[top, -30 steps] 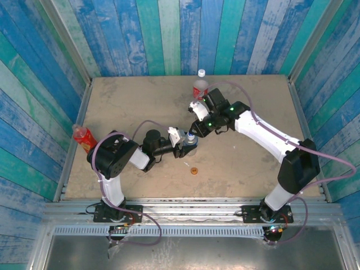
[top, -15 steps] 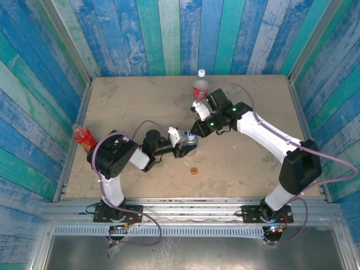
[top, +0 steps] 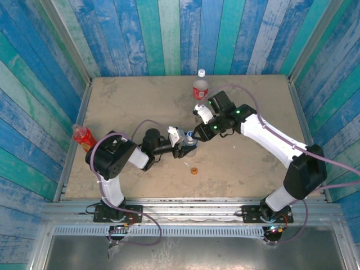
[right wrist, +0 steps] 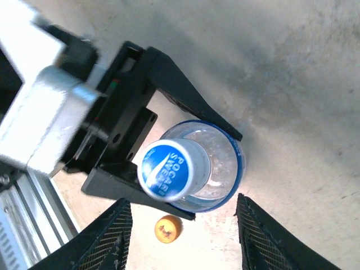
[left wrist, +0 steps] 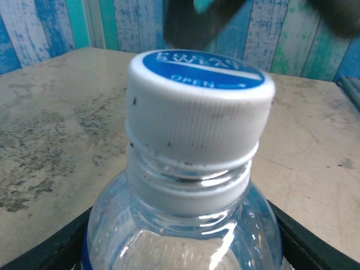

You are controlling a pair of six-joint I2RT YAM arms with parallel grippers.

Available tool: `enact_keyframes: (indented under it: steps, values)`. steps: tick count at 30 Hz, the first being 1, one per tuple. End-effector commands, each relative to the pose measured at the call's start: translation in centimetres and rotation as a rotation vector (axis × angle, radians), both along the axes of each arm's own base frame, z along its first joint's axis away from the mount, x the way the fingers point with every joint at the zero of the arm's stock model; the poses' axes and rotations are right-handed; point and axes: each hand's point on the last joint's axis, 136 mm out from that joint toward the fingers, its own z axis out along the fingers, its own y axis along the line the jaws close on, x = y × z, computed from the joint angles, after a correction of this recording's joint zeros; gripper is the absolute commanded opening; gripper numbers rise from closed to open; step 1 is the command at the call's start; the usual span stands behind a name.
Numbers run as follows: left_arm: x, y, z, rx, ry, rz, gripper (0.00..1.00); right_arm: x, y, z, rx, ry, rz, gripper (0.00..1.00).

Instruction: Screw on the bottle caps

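view: top external
table (top: 124, 107): sandy board, walled by blue and green planks
left gripper (top: 189, 147): clamped on the body of the blue-label bottle (top: 191, 144), which is held upright near the middle of the table
blue cap (top: 191, 136): seated on the neck of the blue-label bottle
right gripper (top: 199, 130): held just above and behind the blue cap; finger spacing cannot be told from this view
red-label bottle (top: 201, 90): stood upright near the far edge, with the white cap (top: 201, 73) on it
red bottle (top: 83, 136): placed at the left edge of the table, well apart from the others
orange cap (top: 194, 171): lying loose on the table, on the near side of the held bottle
white scrap (top: 186, 164): lying just beside the orange cap

view: left wrist
blue cap (left wrist: 199, 107): ribbed white side, printed blue top, set on the neck above the collar ring
blue-label bottle (left wrist: 185, 230): clear shoulder flanked by the black fingers (left wrist: 39, 250) at the lower corners
dark blurred shape (left wrist: 197, 17): seen above the cap, apart from it

view: right wrist
right gripper (right wrist: 183, 203): fingers spread wide, nothing gripped, with the blue cap (right wrist: 173, 169) below, beyond the tips
left gripper: black fingers (right wrist: 185, 95) pressed against both sides of the bottle
orange cap (right wrist: 167, 229): lying on the table between the spread fingers, near the bottle
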Motion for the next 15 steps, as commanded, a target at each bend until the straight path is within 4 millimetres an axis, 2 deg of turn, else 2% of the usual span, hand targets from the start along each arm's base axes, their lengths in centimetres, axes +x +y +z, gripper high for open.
enact_keyframes:
  steps: [1,6,9,15]
  values:
    - [-2.3,-0.4,1.6,-0.029,0.069,-0.117,0.66,-1.5,-0.5,3.5,0.02,-0.204,0.192,0.56]
    - [-3.8,-0.9,4.9,-0.052,0.081,-0.231,0.65,-4.9,0.0,6.9,0.144,-0.378,0.437,0.62]
    - [-4.8,-1.2,6.1,-0.023,0.104,-0.314,0.65,-5.2,0.1,8.4,0.18,-0.471,0.484,0.64]
    - [-6.5,-1.0,8.6,-0.001,0.073,-0.415,0.65,-5.9,0.6,9.1,0.223,-0.46,0.558,0.65]
